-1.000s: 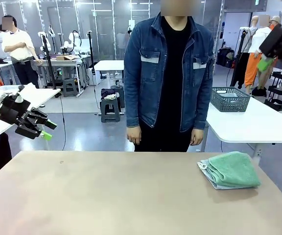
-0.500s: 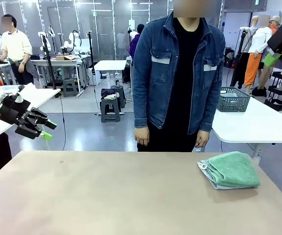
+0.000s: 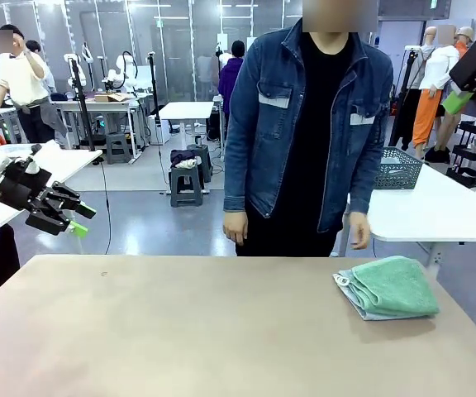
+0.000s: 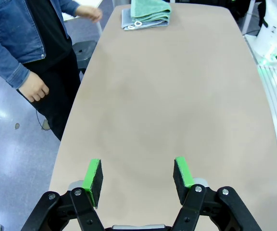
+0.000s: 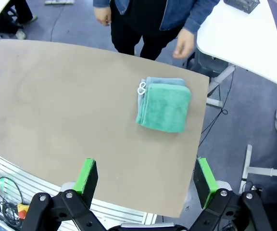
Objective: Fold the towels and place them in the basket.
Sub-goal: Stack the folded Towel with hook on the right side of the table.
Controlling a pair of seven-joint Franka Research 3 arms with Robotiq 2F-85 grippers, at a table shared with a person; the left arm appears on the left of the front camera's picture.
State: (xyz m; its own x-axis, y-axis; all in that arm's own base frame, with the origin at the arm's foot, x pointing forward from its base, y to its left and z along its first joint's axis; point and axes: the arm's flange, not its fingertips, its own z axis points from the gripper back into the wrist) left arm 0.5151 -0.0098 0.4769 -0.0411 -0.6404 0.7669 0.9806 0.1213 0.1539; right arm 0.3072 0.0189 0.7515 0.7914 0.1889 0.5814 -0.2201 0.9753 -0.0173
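Stepped rightward along the far side of the table (image 3: 221, 331) and closer to the grey basket (image 3: 398, 168) on the white side table (image 3: 445, 207), now partly covering it, with hand (image 3: 359, 231) lowered beside that table's edge.

Folded green towel (image 3: 391, 285) stacked on folded light-blue towel (image 5: 163, 82), table's right; basket (image 3: 397, 168) behind.

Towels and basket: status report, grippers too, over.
Left gripper open, empty, off the table's left edge. Right gripper open, empty, high above. Green towel folded on blue towel, right side. Basket on the white table behind; person's hand close.
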